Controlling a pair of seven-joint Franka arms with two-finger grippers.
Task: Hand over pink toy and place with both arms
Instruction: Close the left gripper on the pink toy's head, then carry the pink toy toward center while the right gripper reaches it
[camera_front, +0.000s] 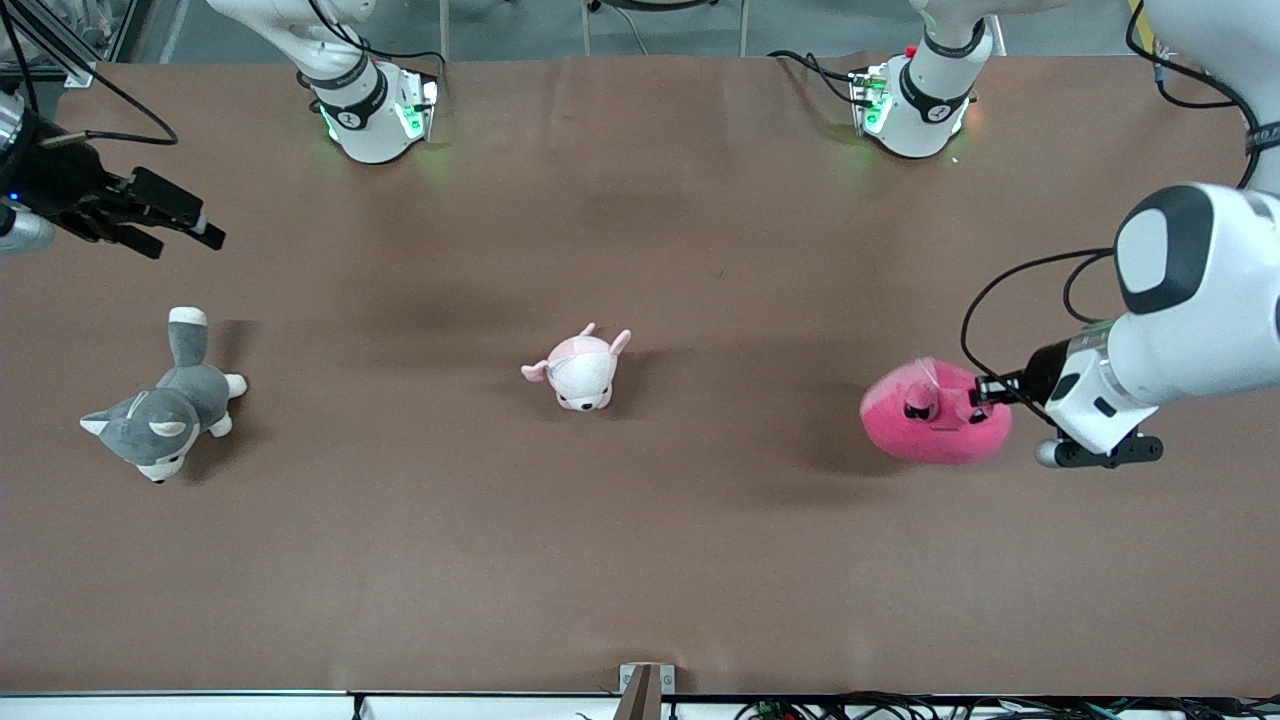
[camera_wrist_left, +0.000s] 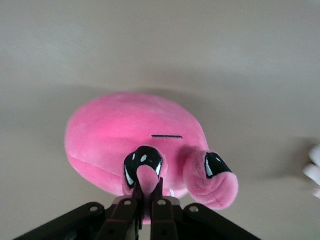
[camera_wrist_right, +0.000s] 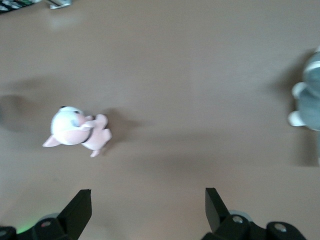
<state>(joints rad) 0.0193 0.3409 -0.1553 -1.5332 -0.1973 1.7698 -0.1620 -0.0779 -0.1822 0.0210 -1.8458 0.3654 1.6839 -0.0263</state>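
The pink toy (camera_front: 935, 412), a round hot-pink plush with dark angry eyes, hangs well above the table at the left arm's end. My left gripper (camera_front: 985, 392) is shut on it, pinching a pink fold at one of its eyes. In the left wrist view the toy (camera_wrist_left: 125, 132) fills the middle and the fingertips (camera_wrist_left: 135, 192) clamp the fold. My right gripper (camera_front: 185, 228) is open and empty, up in the air over the right arm's end of the table. Its open fingers (camera_wrist_right: 80, 207) show in the right wrist view with only table between them.
A small pale pink-and-white plush (camera_front: 580, 371) lies at the table's middle; it also shows in the right wrist view (camera_wrist_right: 75, 130). A grey-and-white plush dog (camera_front: 165, 405) lies at the right arm's end, below the right gripper in the front view.
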